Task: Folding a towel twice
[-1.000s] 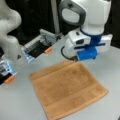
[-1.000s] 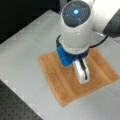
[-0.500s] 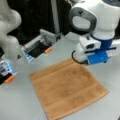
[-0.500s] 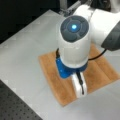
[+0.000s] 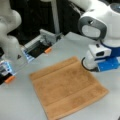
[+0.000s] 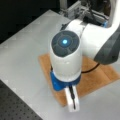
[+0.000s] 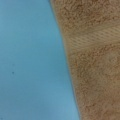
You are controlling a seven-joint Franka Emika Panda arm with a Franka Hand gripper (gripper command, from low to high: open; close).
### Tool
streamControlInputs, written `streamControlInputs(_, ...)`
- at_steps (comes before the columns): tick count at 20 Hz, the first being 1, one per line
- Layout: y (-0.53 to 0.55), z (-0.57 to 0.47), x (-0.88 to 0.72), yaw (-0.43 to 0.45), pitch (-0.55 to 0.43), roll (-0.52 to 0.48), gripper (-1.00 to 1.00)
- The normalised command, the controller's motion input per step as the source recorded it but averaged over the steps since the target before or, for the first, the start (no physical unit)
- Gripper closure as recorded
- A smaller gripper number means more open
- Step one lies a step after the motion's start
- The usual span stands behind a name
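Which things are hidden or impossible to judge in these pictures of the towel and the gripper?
- Gripper: in a front view, the arm's own white and blue body covers the fingers; the wrist view shows no fingers.
- Towel: in a front view, the arm hides its middle and near edge.
- Towel: the wrist view shows only one edge and a woven band; the rest is cut off.
- Contact between gripper and towel: no view shows it.

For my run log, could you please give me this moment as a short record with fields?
towel: orange-brown terry-cloth towel, lying flat and unfolded
surface: grey table
folds done: none visible
claw: at the towel's edge toward a front view's right, above the cloth; nothing held that shows
wrist view: towel edge beside bare table
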Motion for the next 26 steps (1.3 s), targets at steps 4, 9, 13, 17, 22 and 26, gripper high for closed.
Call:
streamControlInputs(4,0.04,-0.18,0.46,-0.209,0.173,-0.411,-1.0)
streamControlInputs(9,0.15,-0.05,0.43,-0.129,0.188,-0.39,-1.0)
streamControlInputs(13,0.15,-0.04,0.4,-0.067,0.191,-0.381,-1.0)
streamControlInputs(17,0.07,-0.08,0.39,-0.029,0.152,-0.377,-1.0)
streamControlInputs(22,0.02,-0.04,0.39,0.022,0.021,-0.357,-1.0)
streamControlInputs(26,0.0,-0.02,0.28,0.039,0.017,-0.287,-1.0)
